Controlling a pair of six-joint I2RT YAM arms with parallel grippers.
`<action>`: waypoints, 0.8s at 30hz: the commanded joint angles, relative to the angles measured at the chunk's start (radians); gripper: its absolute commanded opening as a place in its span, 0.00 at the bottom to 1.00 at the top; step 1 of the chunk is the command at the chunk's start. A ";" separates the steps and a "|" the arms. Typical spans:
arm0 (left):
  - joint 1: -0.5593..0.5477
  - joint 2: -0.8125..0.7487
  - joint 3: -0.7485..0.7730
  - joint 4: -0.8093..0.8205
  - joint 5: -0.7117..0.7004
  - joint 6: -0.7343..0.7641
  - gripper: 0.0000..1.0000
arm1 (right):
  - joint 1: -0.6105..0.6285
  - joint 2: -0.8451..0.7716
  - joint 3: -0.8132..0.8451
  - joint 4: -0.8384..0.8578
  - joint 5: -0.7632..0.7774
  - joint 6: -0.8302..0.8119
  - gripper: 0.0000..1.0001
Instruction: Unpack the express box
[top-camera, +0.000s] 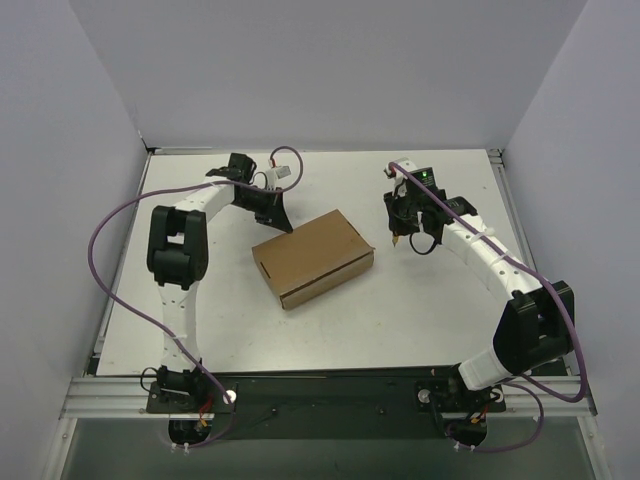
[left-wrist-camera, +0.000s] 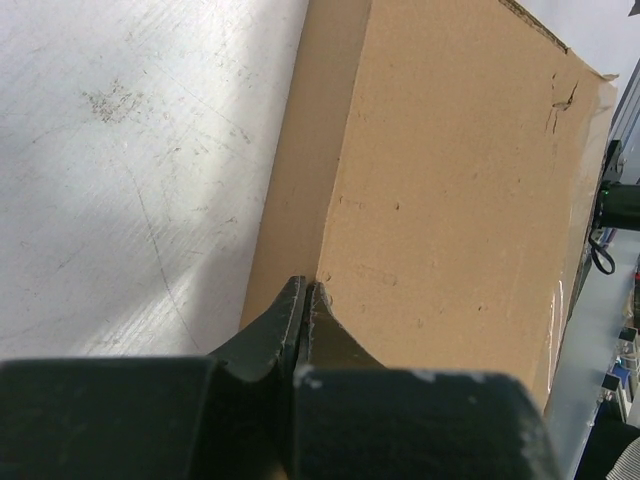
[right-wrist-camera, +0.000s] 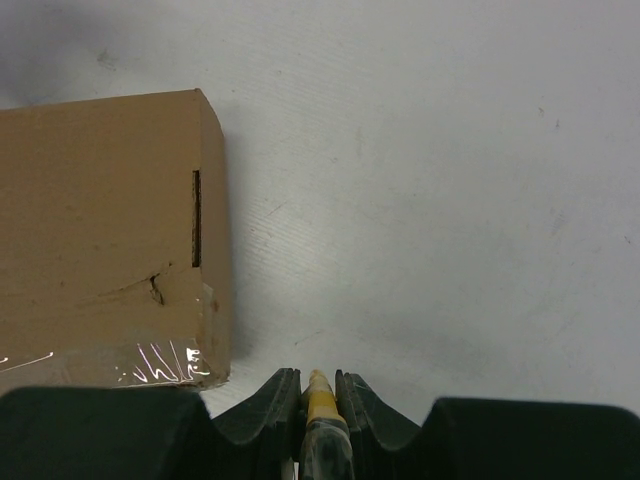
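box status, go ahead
Left gripper shut, tips at box edge. Right gripper shut on knife, beside box. Box closed, taped. Nothing blocking.

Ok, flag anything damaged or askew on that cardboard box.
The flat brown cardboard mailer box lies skewed on the white table. Its top has a small tear near one corner, beside wrinkled clear tape.

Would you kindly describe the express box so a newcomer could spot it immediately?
On the white table, between the left arm and the right arm, lies the express box, turned askew. It is flat, closed, plain brown cardboard, unlike the white-and-black arms flanking it.
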 joint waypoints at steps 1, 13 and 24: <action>0.011 0.103 -0.012 -0.016 -0.281 0.067 0.00 | -0.003 0.007 0.040 -0.014 -0.015 -0.002 0.00; -0.052 0.118 0.066 -0.131 -0.505 0.046 0.00 | -0.003 -0.028 -0.014 -0.037 -0.036 0.014 0.00; -0.050 0.067 0.025 -0.108 -0.222 0.043 0.00 | 0.054 0.030 0.011 0.030 -0.068 0.025 0.00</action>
